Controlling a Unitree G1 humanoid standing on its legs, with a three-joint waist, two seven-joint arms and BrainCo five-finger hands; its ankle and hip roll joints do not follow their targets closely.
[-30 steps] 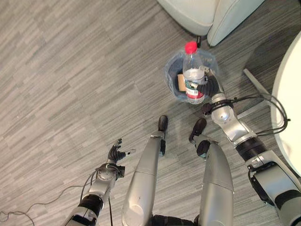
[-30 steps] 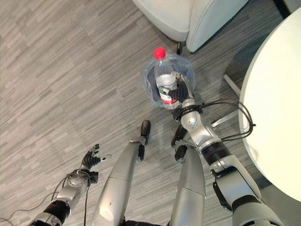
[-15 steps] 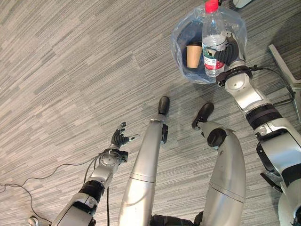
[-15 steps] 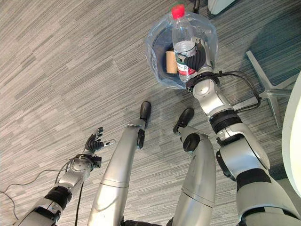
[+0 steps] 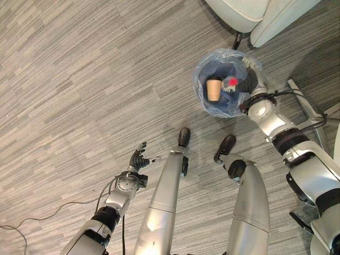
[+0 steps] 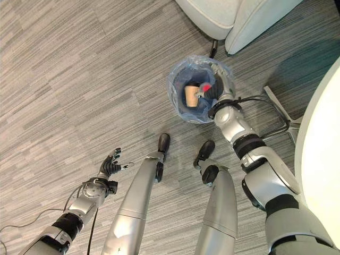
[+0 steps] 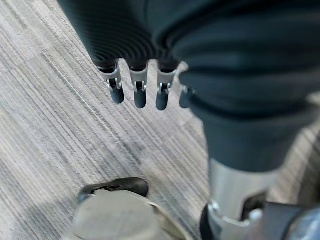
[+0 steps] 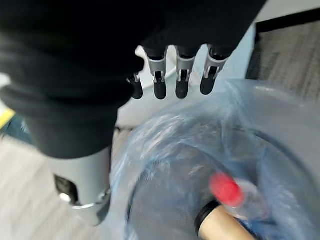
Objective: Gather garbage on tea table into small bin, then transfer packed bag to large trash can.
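The small bin (image 5: pixel 203 101), lined with a blue plastic bag (image 8: pixel 165 140), stands on the floor in front of me. Inside it lie a brown paper cup (image 5: pixel 213 88) and a clear bottle with a red cap (image 8: pixel 226 189). My right hand (image 5: pixel 248 81) hovers at the bin's right rim, just above the bag. Its fingers (image 8: pixel 182 80) are straight and hold nothing. My left hand (image 5: pixel 137 160) hangs open over the bare floor at the lower left, far from the bin, its fingers (image 7: pixel 140 95) straight.
A pale armchair (image 5: pixel 255 16) stands just beyond the bin. A white round table (image 6: pixel 321 159) edges in at the right, with a metal chair base (image 5: pixel 305 103) beside the bin. Grey wood-look floor (image 5: pixel 79 79) stretches open to the left.
My right hand held the bottle upright over the bin; now the bottle lies inside the bag and the hand has let go. The camera has shifted.
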